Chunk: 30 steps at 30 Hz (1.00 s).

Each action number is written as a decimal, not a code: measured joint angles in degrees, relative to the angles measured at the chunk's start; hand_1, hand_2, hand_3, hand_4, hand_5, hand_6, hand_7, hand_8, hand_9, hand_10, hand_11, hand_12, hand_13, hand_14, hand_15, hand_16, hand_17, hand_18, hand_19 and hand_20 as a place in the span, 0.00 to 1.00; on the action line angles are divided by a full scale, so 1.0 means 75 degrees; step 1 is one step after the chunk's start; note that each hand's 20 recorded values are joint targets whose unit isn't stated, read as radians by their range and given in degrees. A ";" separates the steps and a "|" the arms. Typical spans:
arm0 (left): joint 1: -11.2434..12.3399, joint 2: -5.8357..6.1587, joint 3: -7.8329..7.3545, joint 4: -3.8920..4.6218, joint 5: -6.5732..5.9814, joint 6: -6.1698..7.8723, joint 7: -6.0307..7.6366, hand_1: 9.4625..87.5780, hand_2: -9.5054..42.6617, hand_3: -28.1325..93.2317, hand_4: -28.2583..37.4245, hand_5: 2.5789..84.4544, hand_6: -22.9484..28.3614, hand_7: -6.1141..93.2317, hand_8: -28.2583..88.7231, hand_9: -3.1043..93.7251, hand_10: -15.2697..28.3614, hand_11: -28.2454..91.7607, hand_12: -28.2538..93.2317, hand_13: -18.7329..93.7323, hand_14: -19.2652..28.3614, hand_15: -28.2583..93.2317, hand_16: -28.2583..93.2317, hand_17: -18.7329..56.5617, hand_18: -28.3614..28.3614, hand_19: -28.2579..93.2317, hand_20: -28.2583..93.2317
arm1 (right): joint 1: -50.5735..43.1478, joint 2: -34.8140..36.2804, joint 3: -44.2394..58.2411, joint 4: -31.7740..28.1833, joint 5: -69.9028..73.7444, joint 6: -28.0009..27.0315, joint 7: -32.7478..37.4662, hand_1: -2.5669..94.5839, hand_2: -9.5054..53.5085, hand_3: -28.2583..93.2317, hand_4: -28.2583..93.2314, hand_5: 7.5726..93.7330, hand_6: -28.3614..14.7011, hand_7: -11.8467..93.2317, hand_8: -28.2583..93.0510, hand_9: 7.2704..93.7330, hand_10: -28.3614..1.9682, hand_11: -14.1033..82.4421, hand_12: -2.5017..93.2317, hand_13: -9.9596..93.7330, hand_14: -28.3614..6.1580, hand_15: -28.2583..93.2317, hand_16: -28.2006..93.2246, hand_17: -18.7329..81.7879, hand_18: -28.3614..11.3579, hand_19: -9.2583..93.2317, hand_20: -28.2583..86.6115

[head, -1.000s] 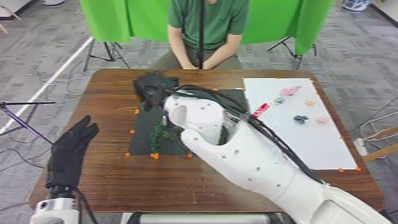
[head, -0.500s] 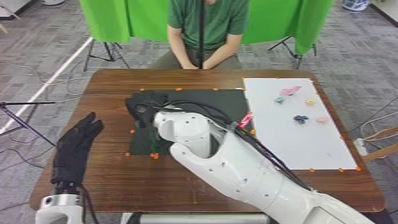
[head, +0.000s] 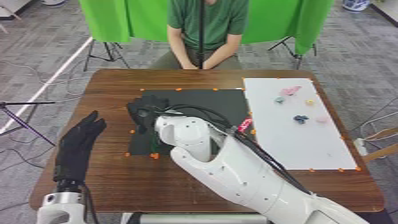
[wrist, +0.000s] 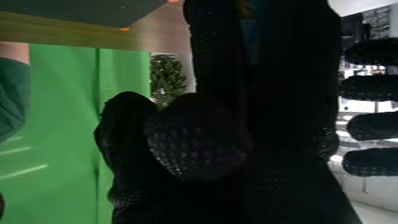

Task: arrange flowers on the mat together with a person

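- flowers (head: 300, 119) lie to your right, small coloured pieces spread over the white sheet (head: 293, 145).
- you have the pink piece (head: 290, 91) toward the sheet's far end, with the pale blue-green piece (head: 279, 100) and the yellow piece (head: 310, 102) near it.
- closer to you on that sheet are the dark blue piece (head: 301, 119) and the pale pink piece (head: 322, 120), just beside each other.
- a green stem (head: 155, 146) shows at the near left part of your dark mat (head: 226, 97); your right arm (head: 233, 165) crosses the mat beside it.
- you see a red-and-white tag on your right arm.
- your right hand (head: 147, 110) is above the mat's left side; you cannot tell how far open it is, or whether it has hold of anything.
- in the right wrist view, you find the right hand (wrist: 195, 145) close up, with a corner of the mat and the green curtain (wrist: 53, 125) past it.
- your left hand (head: 78, 142) is open, its fingers straight and nothing in its grasp, over the left side of the brown table (head: 133, 185).
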 measured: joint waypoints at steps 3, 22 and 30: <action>-0.0004 0.0000 0.0000 0.0000 0.0001 -0.0008 -0.0003 0.16 0.10 0.79 0.05 0.50 0.50 0.14 0.19 0.48 0.63 0.32 0.33 0.45 0.70 0.31 0.23 0.33 0.66 0.25 0.36 | -0.0013 0.0006 0.0000 0.0004 -0.0061 -0.0040 -0.0004 0.88 0.00 0.00 0.56 0.72 0.80 0.26 0.12 0.98 0.64 0.23 0.28 1.00 0.89 0.76 0.38 0.80 0.37 1.00 0.58; -0.0002 -0.0040 -0.0006 0.0000 0.0001 -0.0048 0.0000 0.17 0.10 0.79 0.05 0.50 0.50 0.14 0.19 0.48 0.64 0.33 0.33 0.45 0.70 0.31 0.23 0.33 0.66 0.25 0.36 | -0.0249 0.0900 0.0788 -0.1881 0.1869 0.0679 0.0632 0.41 0.01 0.78 0.09 0.72 0.73 0.25 0.14 0.94 0.58 0.31 0.21 1.00 0.79 0.67 0.41 0.75 0.32 0.99 0.53; 0.0001 -0.0143 0.0018 -0.0015 0.0007 -0.0121 0.0023 0.17 0.10 0.79 0.05 0.50 0.50 0.14 0.19 0.48 0.63 0.33 0.33 0.46 0.70 0.31 0.23 0.33 0.66 0.25 0.36 | -0.2128 0.2124 0.3803 -0.4645 0.4725 0.3140 0.0064 0.21 0.20 0.82 0.09 0.56 0.61 0.22 0.16 0.54 0.38 0.22 0.16 0.53 0.38 0.35 0.41 0.38 0.30 0.43 0.52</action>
